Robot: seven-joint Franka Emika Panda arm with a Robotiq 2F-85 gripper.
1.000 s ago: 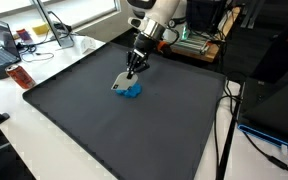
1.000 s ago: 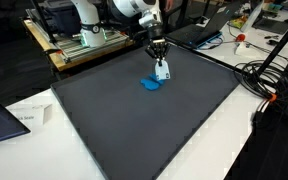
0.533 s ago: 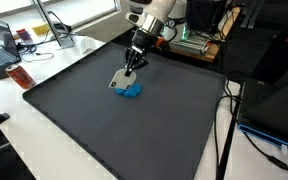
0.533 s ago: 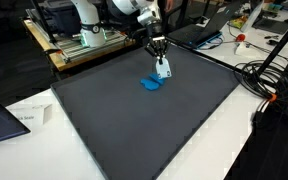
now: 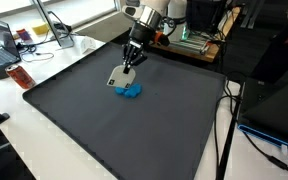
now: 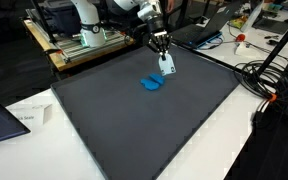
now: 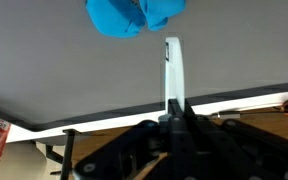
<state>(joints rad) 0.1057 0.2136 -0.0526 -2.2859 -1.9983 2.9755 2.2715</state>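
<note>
Gripper point(image 5: 130, 65) raised with white card point(image 5: 117, 78), mat point(image 5: 134, 135) open

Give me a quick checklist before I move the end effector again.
1. Grip: end effector shut on the white card: ok.
2. Grip firmness, white card held by one end and hanging tilted: cannot tell.
3. White card apart from the blue crumpled object in the wrist view: ok.
4. White card raised off the dark mat: ok.
5. Red can beside the dark mat, far from the end effector: ok.
</note>
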